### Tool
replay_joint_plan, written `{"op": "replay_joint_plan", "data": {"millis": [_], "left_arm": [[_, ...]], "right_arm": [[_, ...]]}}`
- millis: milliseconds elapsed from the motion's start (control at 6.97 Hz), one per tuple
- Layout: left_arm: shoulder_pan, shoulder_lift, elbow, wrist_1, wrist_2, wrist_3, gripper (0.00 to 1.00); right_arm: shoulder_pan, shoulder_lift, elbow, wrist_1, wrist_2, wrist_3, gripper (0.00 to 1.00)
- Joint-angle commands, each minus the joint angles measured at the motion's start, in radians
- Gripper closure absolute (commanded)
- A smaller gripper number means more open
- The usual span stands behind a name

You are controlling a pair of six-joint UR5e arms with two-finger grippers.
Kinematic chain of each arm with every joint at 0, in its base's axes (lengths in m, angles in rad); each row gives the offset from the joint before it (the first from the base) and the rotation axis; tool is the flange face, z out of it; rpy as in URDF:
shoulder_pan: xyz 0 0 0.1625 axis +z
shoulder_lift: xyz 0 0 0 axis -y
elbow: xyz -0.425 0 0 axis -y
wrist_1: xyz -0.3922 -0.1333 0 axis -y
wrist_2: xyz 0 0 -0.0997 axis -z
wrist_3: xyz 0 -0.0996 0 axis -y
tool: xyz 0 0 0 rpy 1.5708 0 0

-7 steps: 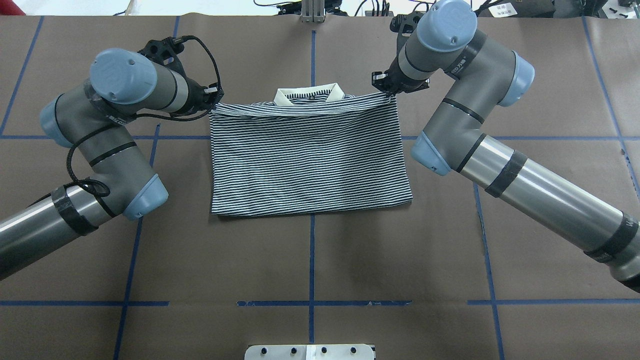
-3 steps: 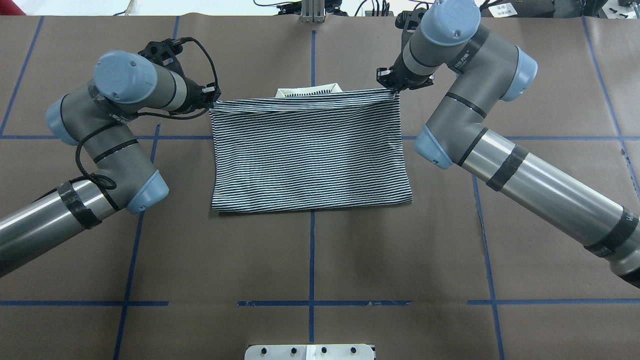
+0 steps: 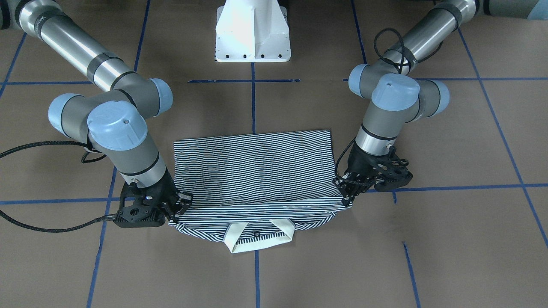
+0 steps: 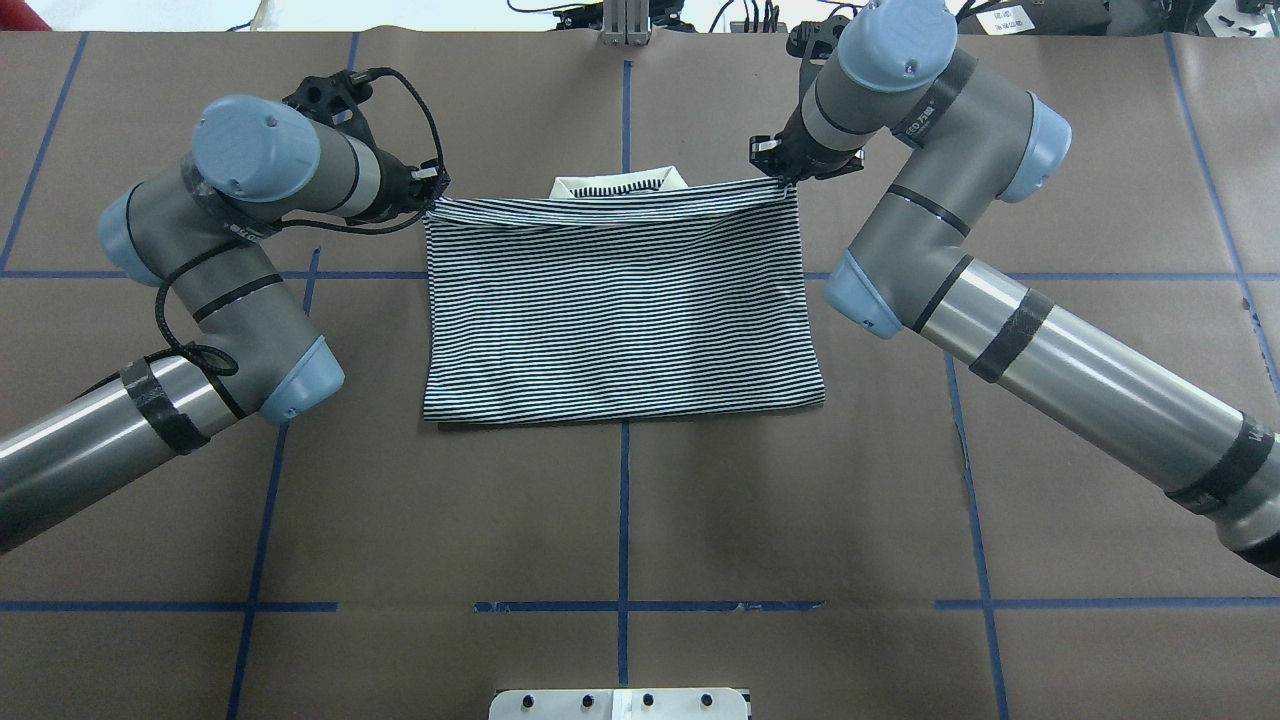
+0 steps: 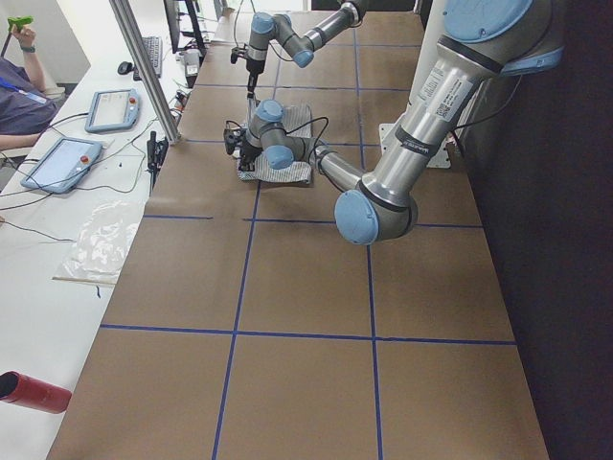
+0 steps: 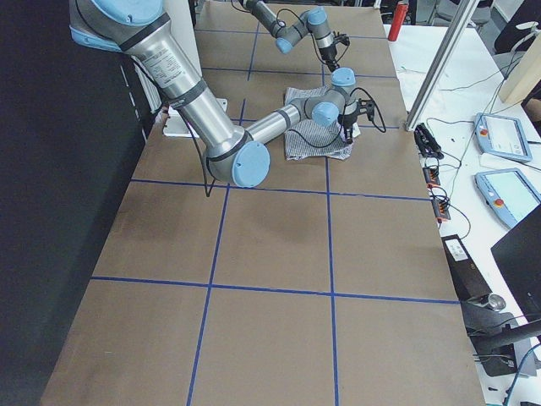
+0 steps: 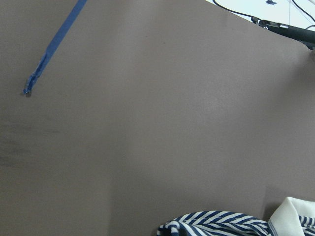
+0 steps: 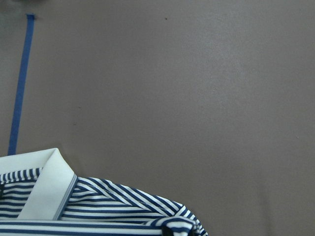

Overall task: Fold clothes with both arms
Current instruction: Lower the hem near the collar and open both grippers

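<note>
The polo shirt (image 4: 620,310) lies at frame centre on the table (image 4: 620,520), folded roughly in half. The left fingers (image 4: 432,193) and right fingers (image 4: 776,170) each pinch an upper corner. Release and any further folds remain.

The left arm (image 4: 215,290) and right arm (image 4: 930,220) are alike: grey cylindrical joints with rounded light-blue caps (image 4: 255,135), and polished silver tubes (image 4: 1100,390) banded in black tape (the white lettering on one band is too small to read). Black braided cables (image 3: 51,230) trail from both wrists; the white pedestal base (image 3: 252,32) has a row of dark bolt holes.
</note>
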Motion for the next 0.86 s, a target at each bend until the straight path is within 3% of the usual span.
{"op": "replay_joint_plan", "data": {"millis": [0,143,287,574,717], "left_arm": [[-0.004,-0.008,-0.001,0.004,-0.059,0.015,0.00],[-0.035,-0.008,-0.002,0.007,-0.138,0.027,0.00],[-0.044,-0.008,-0.013,0.010,-0.154,0.028,0.00],[-0.044,-0.006,-0.074,0.021,-0.173,0.027,0.00],[-0.044,-0.008,-0.079,0.021,-0.173,0.025,0.00]], "right_arm": [[0.006,-0.010,0.000,0.030,0.023,-0.035,0.00],[0.018,-0.023,0.011,0.033,0.087,-0.044,0.00],[0.018,-0.073,0.084,0.023,0.135,-0.032,0.00],[-0.053,-0.275,0.288,0.019,0.119,0.067,0.00],[-0.105,-0.315,0.325,0.019,0.079,0.086,0.00]]}}
